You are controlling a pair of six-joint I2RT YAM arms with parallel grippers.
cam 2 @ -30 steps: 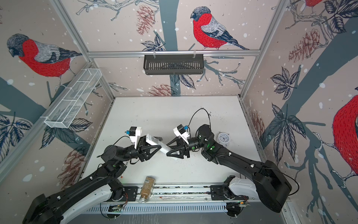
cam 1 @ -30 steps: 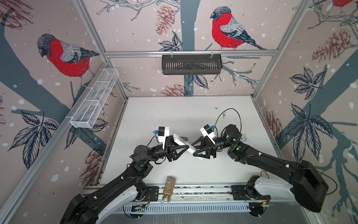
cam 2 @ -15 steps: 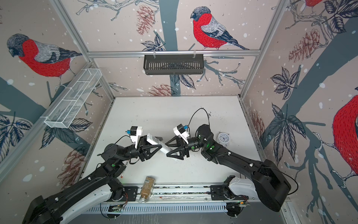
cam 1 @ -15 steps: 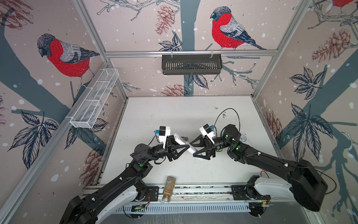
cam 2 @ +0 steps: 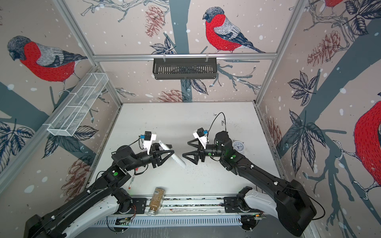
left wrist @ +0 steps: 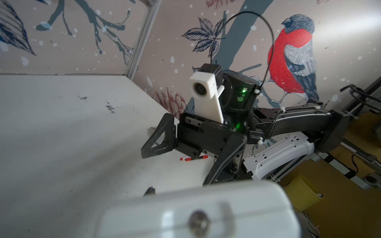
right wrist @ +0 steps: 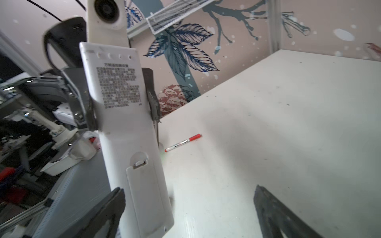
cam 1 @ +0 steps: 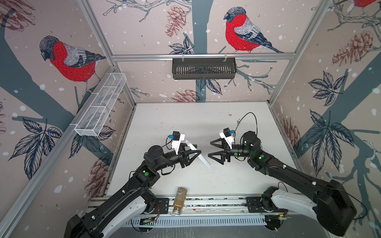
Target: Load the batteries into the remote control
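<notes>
The right hand (cam 1: 209,148) is now standing with its jaws spread wide and gripping nothing, whereas a second ago it was half closed and pressed up to the remote control (cam 1: 204,160). It is also sitting back from it now, with bare bench (cam 1: 185,123) showing between the two in both top views. The left hand (cam 1: 195,153) is still clenching the remote control across its width, roughly mid-length, as it was before, and is holding it tilted above the bench. In the right wrist view the remote control (right wrist: 127,123) is turning its white back to the camera. A block of small Chinese print is sitting between the left hand's fingers (right wrist: 153,103), too blurred to read. The battery cover (right wrist: 144,195) is lying shut in the end nearest the right hand. That free end is reaching toward the right hand and hanging close beside one of its fingertips, apart from it. A white pen (right wrist: 183,142) with a red cap is lying on the bench beyond, its barrel print too small to make out. A bottle (cam 1: 180,197) with a barcode label is lying at the bench's near edge. An alarm clock (cam 2: 238,146) with a numbered dial is standing behind the right arm.
</notes>
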